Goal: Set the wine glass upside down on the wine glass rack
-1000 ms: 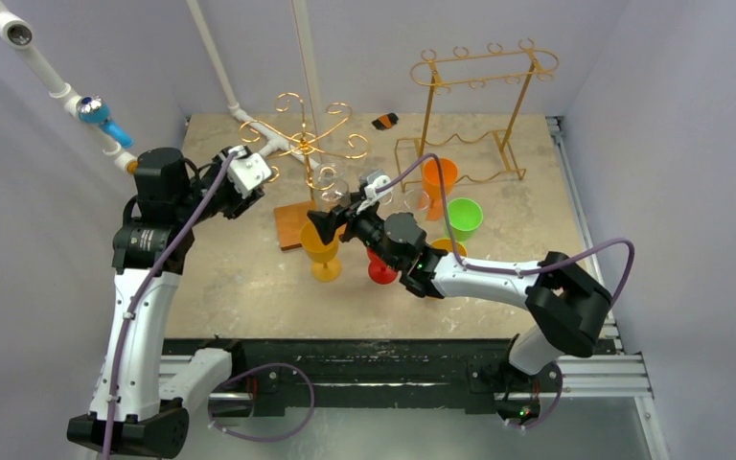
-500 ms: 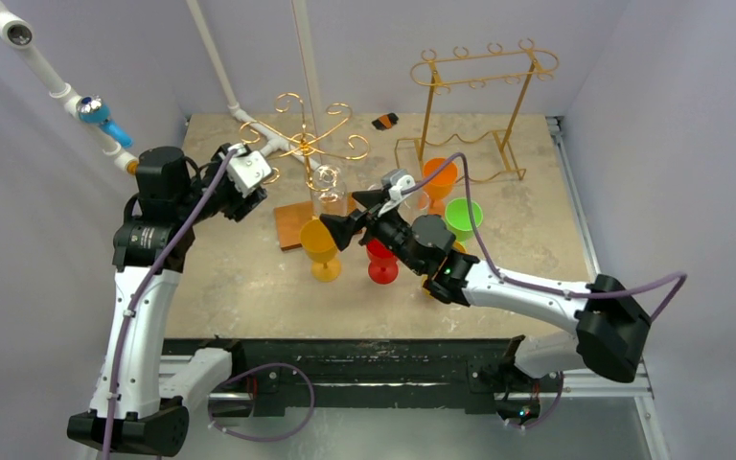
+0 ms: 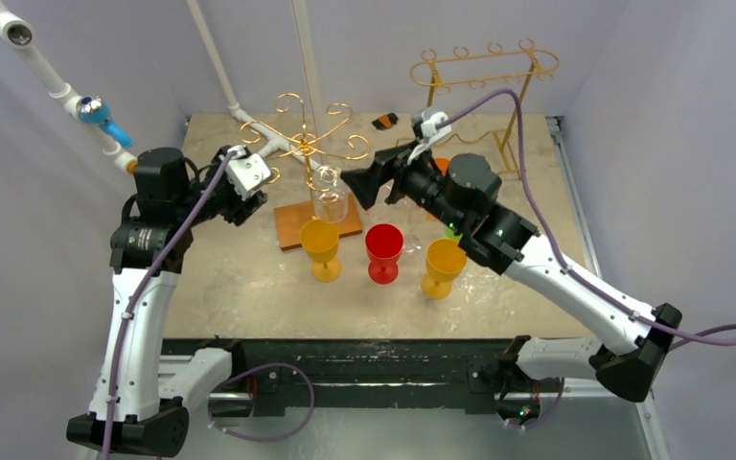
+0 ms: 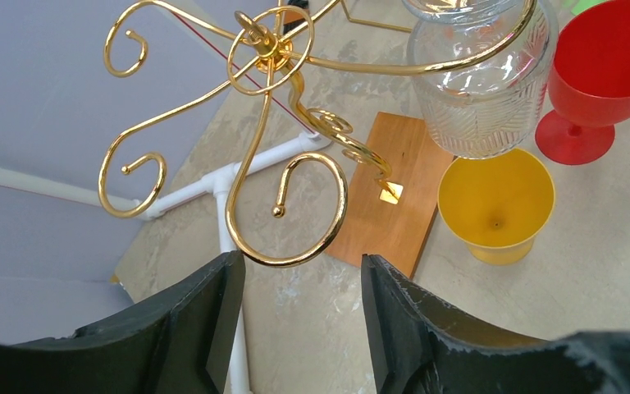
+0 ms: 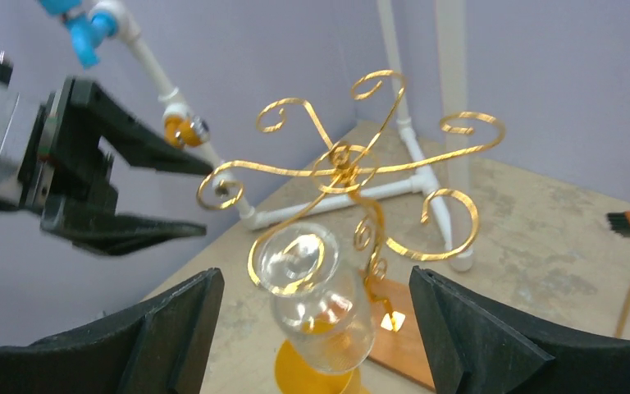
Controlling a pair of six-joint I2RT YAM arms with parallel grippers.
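Jaws on both grippers stand spread and empty: left gripper [image 4: 302, 267] sits just beside the gold scroll rack [image 4: 271, 49], and right gripper [image 5: 316, 277] hovers near its other side. Clear wine glass [image 4: 480, 90] hangs upside down from a rack arm. Yellow goblet [image 4: 496, 201] and red goblet [image 4: 603, 78] stand near the rack's wooden base [image 4: 390, 189].

Clear wine glass [image 4: 482, 90] inverted on gold rack [image 4: 272, 131], yellow goblet [image 4: 496, 203] below
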